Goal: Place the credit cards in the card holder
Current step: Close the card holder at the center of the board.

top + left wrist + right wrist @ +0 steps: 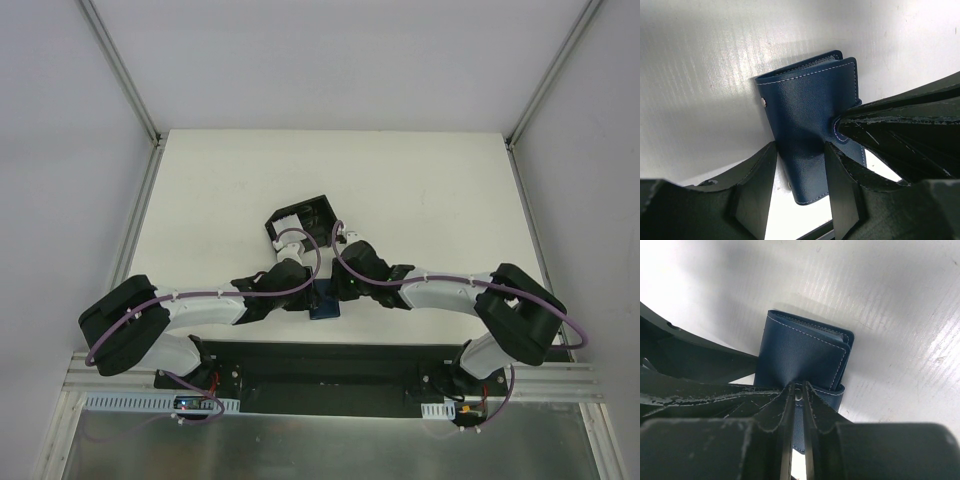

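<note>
Fingers, left (pixel 757 192): matte black plastic, blocky, with flat inner faces. They stand roughly half apart, at the card holder's lower part, not yet gripping it.
Fingers, right (pixel 772 412): black wedges, scuffed with pale scratches along their edges. They are almost closed, and their tips pinch the card holder's strap (pixel 832 391). A small pale stud shows in the slit between them.
Card holder, material: dark blue grained leather-like cover with white stitching along the borders and rounded corners.
Card holder, shape: an oblong wallet, folded shut. Thin pale grey layers show between the covers at one edge; I cannot tell whether these are cards or lining.
Snap (pixel 763 103): a small pale round stud at the cover's side edge.
Card holder, place: between the two wrists, just in front of the arm bases and on the near side of the black box (pixel 322 212). I cannot tell whether it touches the desk.
Desk (pixel 700 75): white, with faint ribbing and a soft sheen.
Black box: an open-topped, angular box of dark plastic, set askew near the desk's middle. Something pale lies at its left end, too small to tell.
Arms: white shells with black joints, with a purple cable (pixel 200 294) looping along each.
</note>
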`<act>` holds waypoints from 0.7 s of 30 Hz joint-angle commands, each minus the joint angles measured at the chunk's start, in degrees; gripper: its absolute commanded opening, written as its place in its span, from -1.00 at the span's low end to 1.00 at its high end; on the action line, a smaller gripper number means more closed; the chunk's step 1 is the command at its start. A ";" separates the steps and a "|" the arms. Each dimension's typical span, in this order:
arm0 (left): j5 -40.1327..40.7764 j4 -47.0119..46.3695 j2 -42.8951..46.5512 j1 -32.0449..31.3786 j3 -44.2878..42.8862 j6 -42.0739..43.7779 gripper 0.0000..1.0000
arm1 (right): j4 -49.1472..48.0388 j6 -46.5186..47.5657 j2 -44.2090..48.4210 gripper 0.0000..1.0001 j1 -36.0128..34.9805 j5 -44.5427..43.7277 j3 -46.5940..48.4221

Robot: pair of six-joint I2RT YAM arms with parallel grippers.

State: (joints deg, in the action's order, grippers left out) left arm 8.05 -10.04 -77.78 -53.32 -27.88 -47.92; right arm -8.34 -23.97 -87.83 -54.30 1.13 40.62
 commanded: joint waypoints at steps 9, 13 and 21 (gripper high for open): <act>3.02 9.25 -1.06 -0.56 2.48 0.72 -0.13 | 4.03 -0.29 -3.40 -0.76 -2.65 -0.33 2.62; 3.28 9.25 -0.80 -0.47 2.74 0.29 -0.13 | 4.91 -0.38 -3.05 -0.76 -4.14 -2.69 2.71; 3.55 9.34 -0.18 -0.47 3.62 -0.24 -0.16 | 6.40 -0.03 -1.91 -0.67 -4.67 -4.46 3.06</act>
State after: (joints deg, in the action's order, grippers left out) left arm 9.61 -9.58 -76.90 -53.32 -27.31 -48.64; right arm -6.63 -23.94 -89.65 -57.71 -3.57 43.09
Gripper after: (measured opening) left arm 0.427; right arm 0.149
